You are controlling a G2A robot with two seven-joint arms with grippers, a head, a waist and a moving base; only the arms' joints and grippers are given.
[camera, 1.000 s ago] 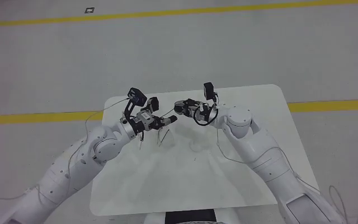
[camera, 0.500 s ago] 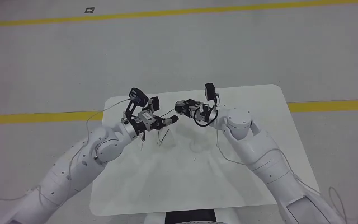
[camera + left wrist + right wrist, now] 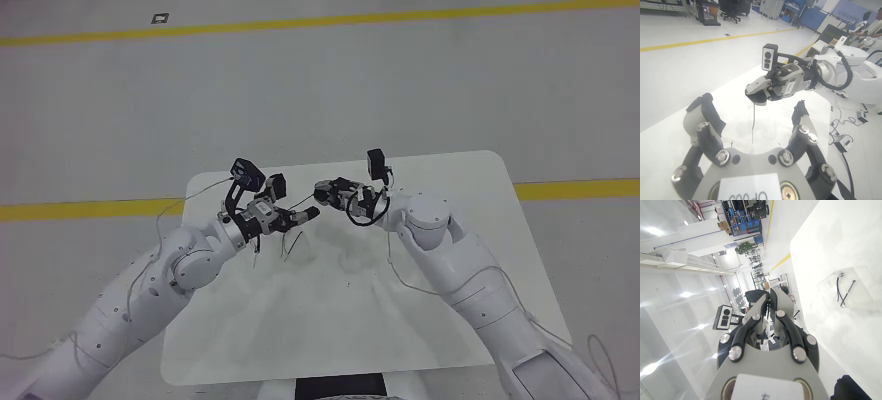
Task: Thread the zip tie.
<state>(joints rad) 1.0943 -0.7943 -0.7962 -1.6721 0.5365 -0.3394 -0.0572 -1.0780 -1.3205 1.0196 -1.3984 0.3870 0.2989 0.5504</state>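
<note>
A thin black zip tie (image 3: 753, 121) sticks out sideways from my right gripper (image 3: 753, 96), which is shut on one end above the white table (image 3: 450, 300). Its free tip ends well above the tabletop. My left gripper (image 3: 753, 111) faces it with both fingers (image 3: 704, 109) spread open; the tie's free end reaches in between them, not yet gripped. In the top view the left gripper (image 3: 305, 213) and the right gripper (image 3: 318, 189) sit close together over the table's far middle. In the right wrist view the right gripper (image 3: 768, 292) has its jaws closed together.
A clear plastic box (image 3: 846, 291) holding two more black zip ties (image 3: 843, 294) stands on the table near the left gripper; it shows faintly in the top view as the clear box (image 3: 285, 245). The table's far edge lies just behind both grippers.
Both grippers keep nearly the same places; the left arm has shifted only very slightly.
</note>
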